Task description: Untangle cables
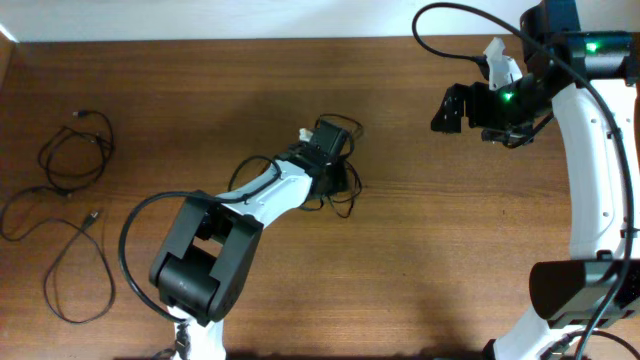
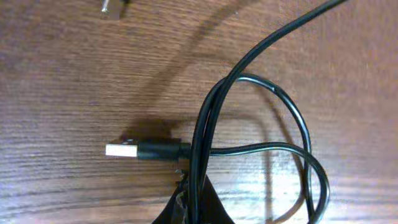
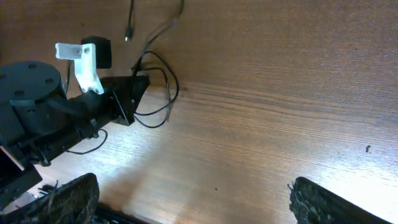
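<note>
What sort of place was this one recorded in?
Probably a robotics lab bench: a wooden table, the left arm and right arm mounted at its edge, and loose black cables laid out.

We are counting two arms, the left arm (image 1: 265,195) and the right arm (image 1: 592,150), each bearing one end effector, the left end effector (image 1: 335,172) and the right end effector (image 1: 450,110); on the one surface (image 1: 450,260) we are counting three clusters of cables (image 2: 198,134), single cords being too tangled to number; close up we are seeing two plugs, a silver plug (image 2: 121,150) and a small plug (image 2: 107,6).
</note>
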